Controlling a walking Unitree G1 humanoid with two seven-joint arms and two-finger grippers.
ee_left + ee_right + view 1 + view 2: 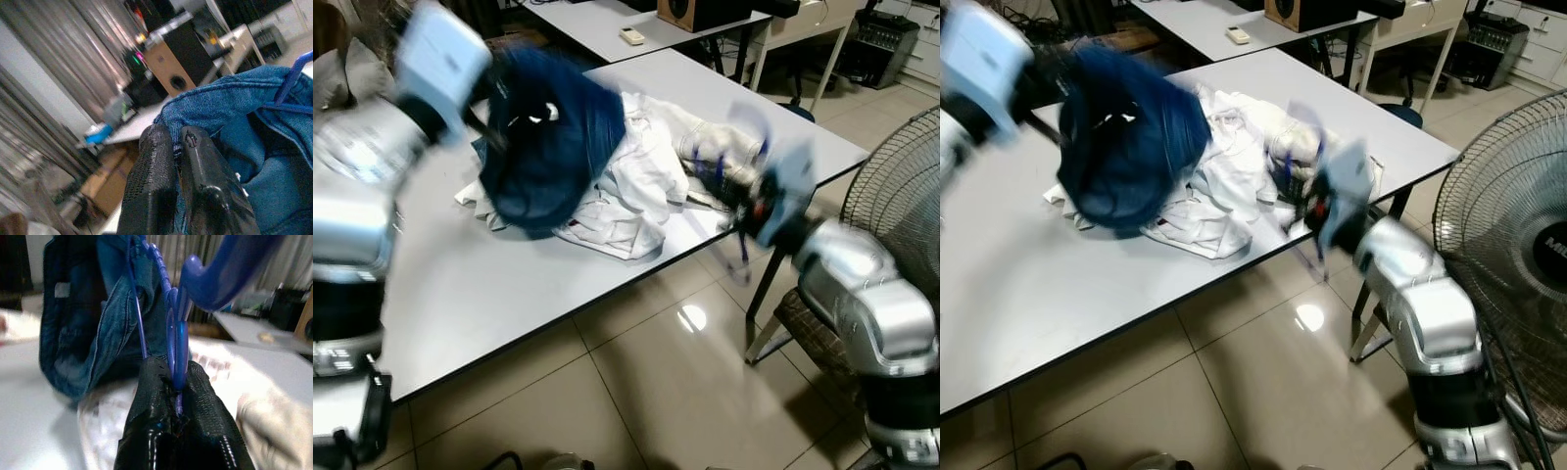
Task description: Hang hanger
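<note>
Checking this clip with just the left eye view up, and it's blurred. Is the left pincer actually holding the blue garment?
Observer: Yes. The left wrist view shows the left pincer shut on the denim garment's folded edge.
Operator: And the right one, is it carrying anything?
Observer: The right pincer is shut on a blue plastic hanger, just below its hook.
Operator: Is the hanger inside the garment?
Observer: A thin blue part of it runs up into the denim; how far in, I cannot tell.

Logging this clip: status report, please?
Left tool shut on denim garment, lifted over table. Right tool shut on blue hanger. White clothes heaped underneath; fan close right.
</note>
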